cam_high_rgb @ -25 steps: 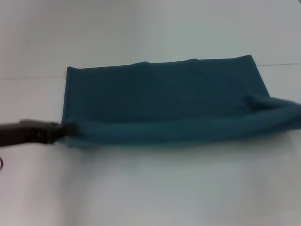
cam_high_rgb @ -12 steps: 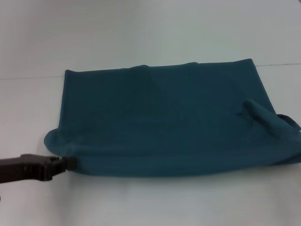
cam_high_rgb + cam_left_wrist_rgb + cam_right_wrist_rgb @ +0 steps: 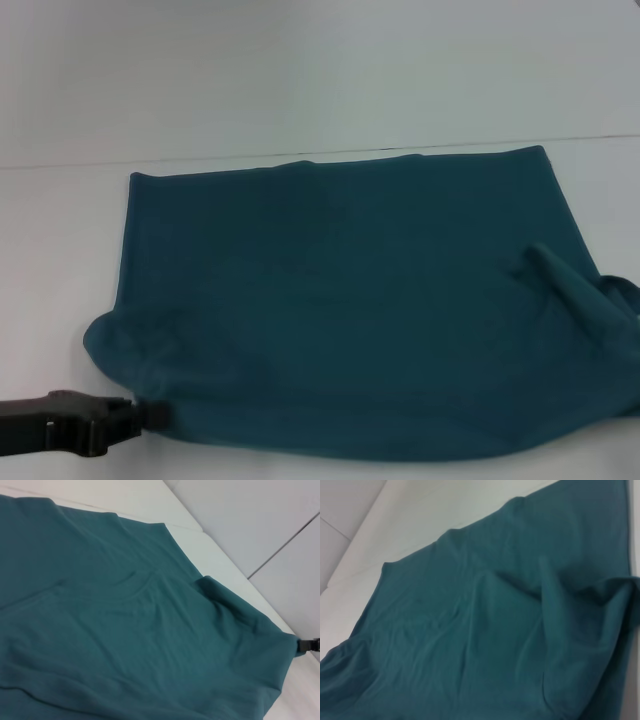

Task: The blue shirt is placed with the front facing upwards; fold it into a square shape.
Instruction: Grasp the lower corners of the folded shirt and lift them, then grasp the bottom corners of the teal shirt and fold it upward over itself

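The left end effector (image 3: pixel 150 415) pinches the near-left corner of the blue shirt (image 3: pixel 350 300) — its long axis runs left-right; the right end effector pinches the cloth at the shirt's right end.

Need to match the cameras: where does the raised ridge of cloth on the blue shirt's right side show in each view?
Head: ridge on the blue shirt, by the right edge.
Left wrist: ridge, running to the right gripper.
Right wrist: ridge.
Shared landmark: the shirt's straight far edge.
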